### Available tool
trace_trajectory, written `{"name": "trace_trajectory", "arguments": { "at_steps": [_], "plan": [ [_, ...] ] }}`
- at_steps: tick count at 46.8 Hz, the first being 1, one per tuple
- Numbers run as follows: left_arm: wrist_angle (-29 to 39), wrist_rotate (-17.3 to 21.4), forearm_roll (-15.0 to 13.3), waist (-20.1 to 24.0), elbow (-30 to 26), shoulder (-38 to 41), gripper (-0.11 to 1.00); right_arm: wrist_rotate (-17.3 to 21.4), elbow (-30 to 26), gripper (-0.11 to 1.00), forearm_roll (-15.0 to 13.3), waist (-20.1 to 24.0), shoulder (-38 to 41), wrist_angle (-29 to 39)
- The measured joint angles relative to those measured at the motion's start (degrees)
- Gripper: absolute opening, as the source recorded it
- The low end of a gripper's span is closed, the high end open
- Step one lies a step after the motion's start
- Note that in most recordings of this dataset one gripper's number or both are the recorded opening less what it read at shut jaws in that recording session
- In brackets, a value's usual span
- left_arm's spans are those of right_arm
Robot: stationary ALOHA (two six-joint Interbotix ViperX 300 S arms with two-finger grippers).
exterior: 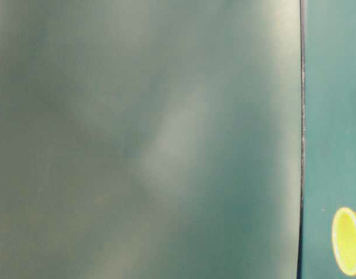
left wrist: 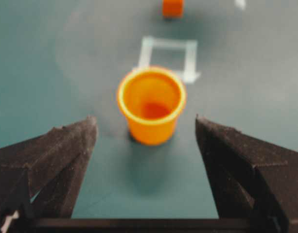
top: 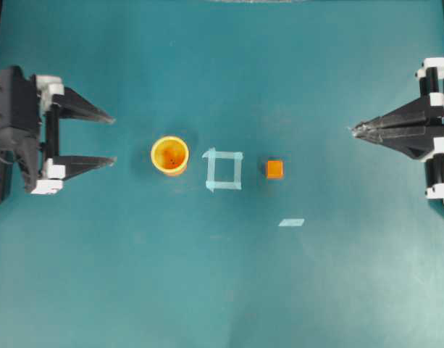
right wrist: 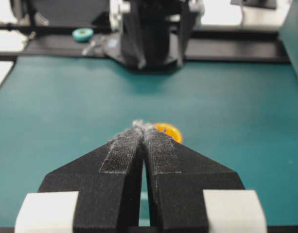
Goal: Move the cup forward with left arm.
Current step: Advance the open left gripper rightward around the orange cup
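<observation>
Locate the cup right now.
Overhead view: the cup stands upright left of centre, just left of the tape square, ahead of the open left hand, which doesn't touch it.

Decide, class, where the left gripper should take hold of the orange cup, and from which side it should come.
Grip the cup across its side wall below the rim. It stands upright and tapers downward, directly ahead of the open left gripper, so come in level from the left.

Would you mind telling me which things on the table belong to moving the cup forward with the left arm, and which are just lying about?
Belongs to the job:
- cup
- left gripper, open, short of the cup

Just lying about:
- orange cube
- tape square
- loose tape strip
- right gripper, shut
</observation>
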Motion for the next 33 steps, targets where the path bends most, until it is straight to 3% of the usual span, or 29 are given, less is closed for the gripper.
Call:
{"name": "trace_trajectory", "arguments": {
  "at_steps": [13,33],
  "plan": [
    [-12.74,0.44,0.0,-0.09,1.49,12.74,0.78,0.0,-0.7,0.0,0.0,0.0,0.0,-0.09],
    [-21.8,0.53,0.0,-0.26,-1.49,28.21,0.79,0.0,-1.49,0.0,0.0,0.0,-0.26,-0.09]
  ]
}}
